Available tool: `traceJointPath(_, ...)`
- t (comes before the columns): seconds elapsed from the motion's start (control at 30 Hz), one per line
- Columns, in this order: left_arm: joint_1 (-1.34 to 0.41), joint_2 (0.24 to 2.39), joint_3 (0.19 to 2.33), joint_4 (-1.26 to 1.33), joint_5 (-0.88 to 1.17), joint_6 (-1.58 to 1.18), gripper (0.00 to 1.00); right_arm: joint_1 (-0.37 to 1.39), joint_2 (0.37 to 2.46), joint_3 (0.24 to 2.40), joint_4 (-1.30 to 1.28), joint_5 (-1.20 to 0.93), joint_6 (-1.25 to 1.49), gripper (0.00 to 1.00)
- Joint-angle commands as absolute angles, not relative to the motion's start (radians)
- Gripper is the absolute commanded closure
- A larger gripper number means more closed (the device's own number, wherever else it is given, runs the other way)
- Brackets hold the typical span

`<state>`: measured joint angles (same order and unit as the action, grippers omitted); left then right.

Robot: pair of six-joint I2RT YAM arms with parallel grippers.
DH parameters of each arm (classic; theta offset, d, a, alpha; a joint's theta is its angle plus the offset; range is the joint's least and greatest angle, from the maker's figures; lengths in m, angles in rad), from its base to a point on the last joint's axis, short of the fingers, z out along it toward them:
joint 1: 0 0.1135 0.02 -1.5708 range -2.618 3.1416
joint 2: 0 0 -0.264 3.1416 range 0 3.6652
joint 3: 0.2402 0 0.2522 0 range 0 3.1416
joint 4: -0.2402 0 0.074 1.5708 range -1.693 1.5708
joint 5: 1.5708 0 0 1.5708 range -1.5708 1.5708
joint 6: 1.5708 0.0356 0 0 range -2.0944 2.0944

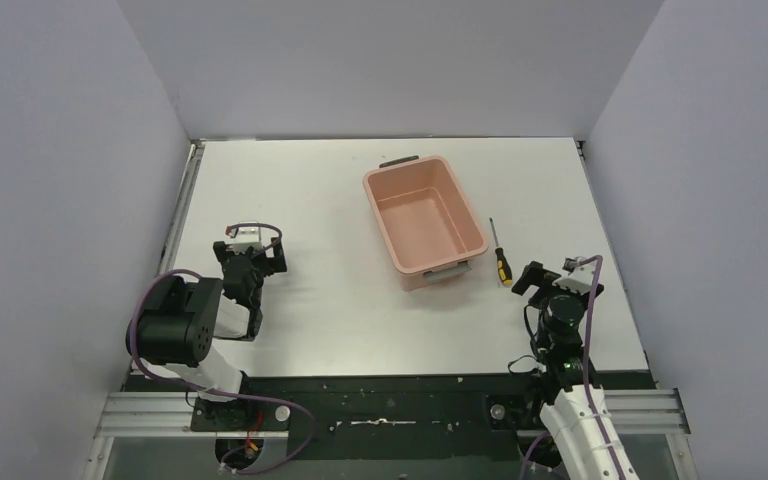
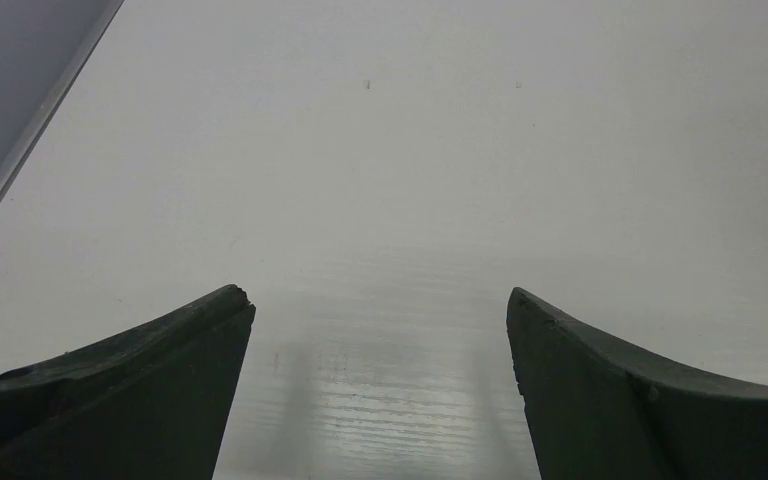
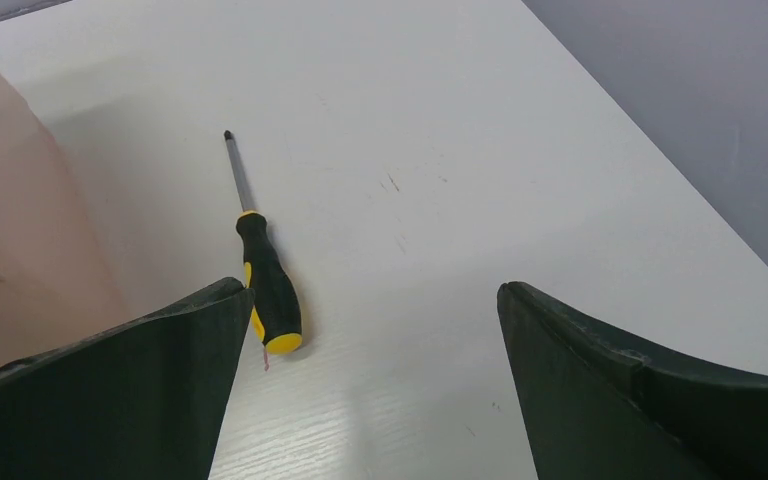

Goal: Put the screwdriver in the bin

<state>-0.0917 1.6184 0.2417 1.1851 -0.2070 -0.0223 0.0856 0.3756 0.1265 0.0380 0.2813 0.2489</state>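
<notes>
Slim, dark-shafted screwdriver (image 3: 265,285) lies flat beside the smooth, round-cornered pink bin (image 1: 430,275) near the table's (image 1: 290,200) middle; my right gripper (image 3: 372,290) hovers low, fingers wide, empty.

Salmon-pink rectangular plastic tub (image 1: 425,225) with a grey handle on each short end, upright, opening upward. Small black-and-yellow-handled screwdriver (image 1: 499,256) lies flat just beside the tub at its 4 o'clock, apart from it, thin dark shaft pointing toward 12 o'clock.

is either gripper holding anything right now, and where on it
Nothing is held. The left gripper and right gripper are both open and empty; the screwdriver lies on the table.
</notes>
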Motion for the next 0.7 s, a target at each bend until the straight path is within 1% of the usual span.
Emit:
traceJointPath(0.0,-0.087,1.609,0.252,1.213,-0.195,-0.025,0.03,0.082,0.383,0.161,0.120,0.277,0.250,0.00)
traceJointPath(0.1,-0.087,1.610,0.252,1.214,-0.195,-0.024,0.03,0.082,0.435,0.291,0.064,0.270,0.235,0.00)
traceJointPath(0.2,-0.087,1.610,0.252,1.213,-0.195,-0.024,0.03,0.081,0.585,0.532,-0.091,0.301,0.222,0.00)
traceJointPath(0.27,-0.087,1.609,0.252,1.214,-0.195,-0.024,0.03,0.079,0.741,0.747,-0.243,0.286,0.202,0.00)
traceJointPath(0.37,-0.087,1.609,0.252,1.214,-0.195,-0.024,0.03,0.068,1.000,1.143,-0.520,0.246,0.193,0.00)
traceJointPath(0.4,-0.087,1.610,0.251,1.213,-0.196,-0.024,0.03,0.065,1.115,1.254,-0.612,0.224,0.192,0.00)
traceJointPath(0.47,-0.087,1.609,0.252,1.213,-0.195,-0.023,0.03,0.058,1.258,1.434,-0.753,0.158,0.182,0.01)
traceJointPath(0.5,-0.087,1.609,0.252,1.213,-0.195,-0.023,0.03,0.058,1.317,1.495,-0.798,0.148,0.180,0.02)
traceJointPath(0.57,-0.087,1.609,0.252,1.214,-0.195,-0.024,0.03,0.056,1.405,1.549,-0.838,0.117,0.167,0.03)
traceJointPath(0.67,-0.086,1.610,0.252,1.213,-0.195,-0.023,0.03,0.051,1.512,1.537,-0.861,0.034,0.157,0.05)
